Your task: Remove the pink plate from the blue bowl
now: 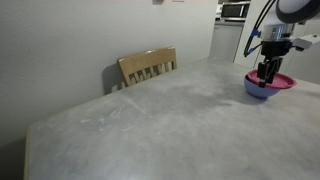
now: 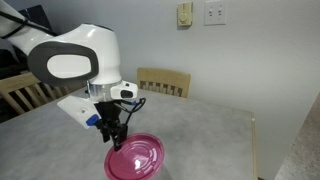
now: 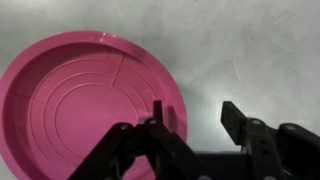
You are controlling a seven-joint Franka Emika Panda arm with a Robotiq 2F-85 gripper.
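The pink plate (image 3: pixel 80 100) lies on top of the blue bowl (image 1: pixel 258 91) near the table's edge. In the wrist view and in an exterior view the pink plate (image 2: pixel 138 158) covers the bowl completely. In an exterior view the pink plate (image 1: pixel 281 81) sits tilted on the bowl. My gripper (image 3: pixel 192 108) hangs over the plate's rim, one finger (image 3: pixel 156 108) over the plate's inside, the other (image 3: pixel 230 112) outside it over the table. The jaws stand apart, and nothing is pinched. In both exterior views the gripper (image 1: pixel 266 72) (image 2: pixel 116 138) points down at the plate's edge.
The grey marbled table (image 1: pixel 150 125) stretches wide away from the bowl. A wooden chair (image 1: pixel 148 66) (image 2: pixel 163 80) stands at the table by the wall. Another chair (image 2: pixel 20 92) is behind the arm. The table's edge runs close beside the bowl.
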